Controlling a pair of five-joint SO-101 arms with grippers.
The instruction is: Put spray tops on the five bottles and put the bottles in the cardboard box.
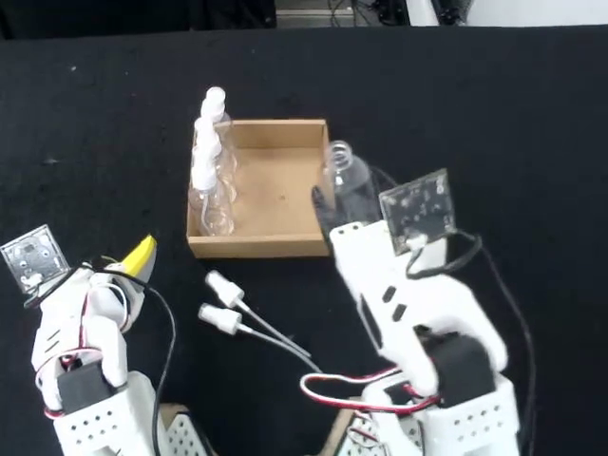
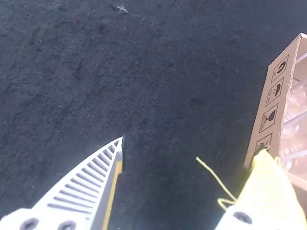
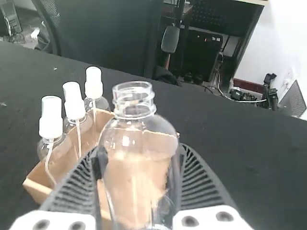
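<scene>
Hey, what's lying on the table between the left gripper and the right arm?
Two loose spray tops lie side by side there, their tubes pointing toward the right arm. The high view shows this.

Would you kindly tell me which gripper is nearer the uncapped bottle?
Right. The right gripper is shut on the uncapped bottle at the cardboard box's edge; the left gripper is open, off the box's opposite side.
</scene>
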